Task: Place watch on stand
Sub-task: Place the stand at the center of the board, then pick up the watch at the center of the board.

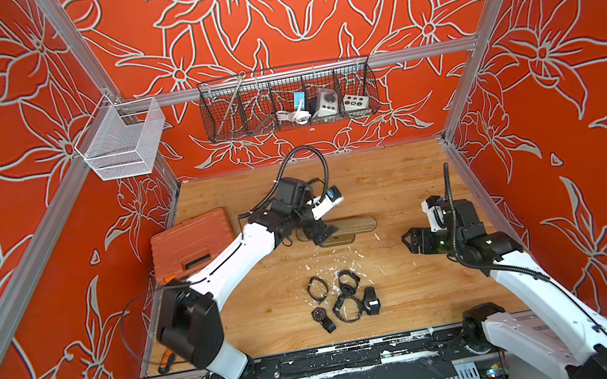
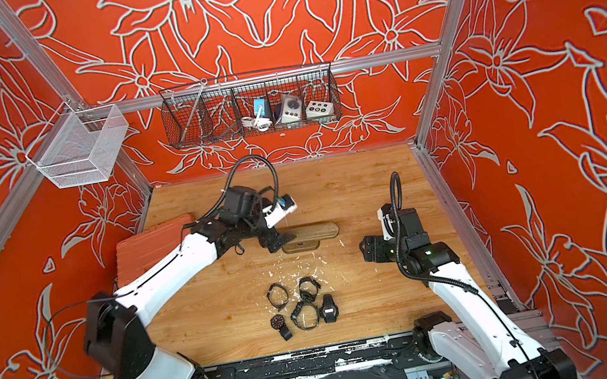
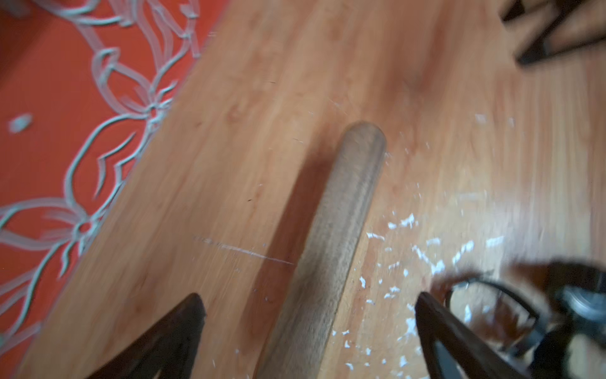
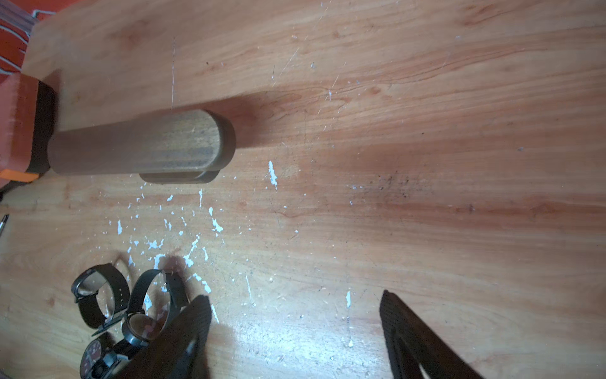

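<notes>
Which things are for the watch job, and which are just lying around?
For the job:
long brown wooden bar stand on a dark base; five black wristwatches on the table.

Just lying about:
orange plastic tool case; screwdriver with an orange-and-black handle; white mesh basket; black wire basket holding small gadgets.
</notes>
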You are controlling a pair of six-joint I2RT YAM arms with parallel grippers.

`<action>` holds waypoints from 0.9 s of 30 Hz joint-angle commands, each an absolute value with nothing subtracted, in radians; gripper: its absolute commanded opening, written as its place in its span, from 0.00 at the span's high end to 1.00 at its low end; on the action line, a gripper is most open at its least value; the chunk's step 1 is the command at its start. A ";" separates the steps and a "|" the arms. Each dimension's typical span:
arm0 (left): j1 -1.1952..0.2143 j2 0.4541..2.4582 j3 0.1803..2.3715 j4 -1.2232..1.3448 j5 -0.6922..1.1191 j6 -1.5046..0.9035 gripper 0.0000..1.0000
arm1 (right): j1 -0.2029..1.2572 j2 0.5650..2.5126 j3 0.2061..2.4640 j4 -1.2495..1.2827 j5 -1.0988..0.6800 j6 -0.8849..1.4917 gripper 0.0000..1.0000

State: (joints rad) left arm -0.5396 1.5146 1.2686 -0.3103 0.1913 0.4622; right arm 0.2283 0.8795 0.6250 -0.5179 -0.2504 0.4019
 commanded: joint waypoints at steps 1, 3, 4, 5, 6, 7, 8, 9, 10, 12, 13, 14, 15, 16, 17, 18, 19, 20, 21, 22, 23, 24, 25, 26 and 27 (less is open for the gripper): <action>-0.528 1.413 1.239 -0.214 -0.132 -0.093 0.02 | 0.264 0.893 0.666 -0.544 -0.229 0.389 0.16; -0.528 1.335 1.199 -0.279 -0.252 -0.244 0.02 | 0.286 0.902 0.677 -0.555 -0.220 0.385 0.18; -0.528 1.294 1.169 -0.311 -0.294 -0.308 0.02 | 0.298 0.905 0.683 -0.558 -0.216 0.383 0.19; -0.526 1.256 1.141 -0.340 -0.313 -0.361 0.02 | 0.307 0.907 0.684 -0.560 -0.212 0.383 0.19; -0.523 1.215 1.105 -0.365 -0.318 -0.424 0.02 | 0.320 0.910 0.687 -0.560 -0.208 0.383 0.20; -0.516 1.174 1.062 -0.385 -0.304 -0.489 0.02 | 0.333 0.916 0.688 -0.564 -0.197 0.388 0.21; -0.510 1.136 1.016 -0.382 -0.266 -0.525 0.02 | 0.344 0.923 0.692 -0.570 -0.187 0.391 0.22; -0.504 1.093 0.960 -0.375 -0.222 -0.553 0.02 | 0.357 0.932 0.695 -0.573 -0.184 0.391 0.24; -0.503 1.054 0.900 -0.378 -0.192 -0.582 0.02 | 0.372 0.940 0.698 -0.573 -0.188 0.390 0.25; -0.503 0.961 0.791 -0.394 -0.160 -0.626 0.02 | 0.404 0.956 0.697 -0.571 -0.191 0.387 0.28; -0.503 0.918 0.731 -0.406 -0.151 -0.652 0.02 | 0.425 0.966 0.697 -0.571 -0.191 0.385 0.29; -0.503 0.878 0.682 -0.414 -0.147 -0.670 0.02 | 0.441 0.977 0.699 -0.571 -0.185 0.386 0.30; -0.503 0.832 0.629 -0.420 -0.144 -0.684 0.02 | 0.462 0.991 0.702 -0.572 -0.171 0.393 0.32; -0.503 0.788 0.582 -0.425 -0.146 -0.695 0.02 | 0.484 1.007 0.709 -0.574 -0.158 0.405 0.33; -0.503 0.749 0.542 -0.423 -0.150 -0.703 0.02 | 0.504 1.020 0.714 -0.570 -0.155 0.413 0.34; -0.503 0.707 0.502 -0.413 -0.152 -0.707 0.02 | 0.531 1.033 0.718 -0.562 -0.152 0.426 0.35; -0.503 0.672 0.471 -0.402 -0.153 -0.709 0.02 | 0.559 1.043 0.720 -0.551 -0.142 0.444 0.35; -0.503 0.646 0.450 -0.394 -0.156 -0.711 0.02 | 0.583 1.054 0.720 -0.539 -0.133 0.459 0.36; -0.503 0.623 0.434 -0.381 -0.154 -0.706 0.02 | 0.608 1.067 0.718 -0.524 -0.126 0.472 0.36; -0.503 0.609 0.426 -0.363 -0.145 -0.690 0.02 | 0.633 1.083 0.721 -0.513 -0.121 0.482 0.36; -0.503 0.602 0.423 -0.353 -0.137 -0.676 0.02 | 0.652 1.100 0.724 -0.507 -0.110 0.489 0.37; -0.504 0.602 0.427 -0.348 -0.131 -0.660 0.02 | 0.676 1.122 0.729 -0.502 -0.100 0.496 0.37; -0.503 0.611 0.432 -0.344 -0.128 -0.646 0.02 | 0.700 1.146 0.733 -0.494 -0.093 0.505 0.38; -0.503 0.621 0.436 -0.343 -0.124 -0.634 0.02 | 0.719 1.166 0.739 -0.491 -0.084 0.511 0.39; -0.503 0.637 0.439 -0.338 -0.118 -0.625 0.02 | 0.739 1.191 0.746 -0.487 -0.080 0.517 0.40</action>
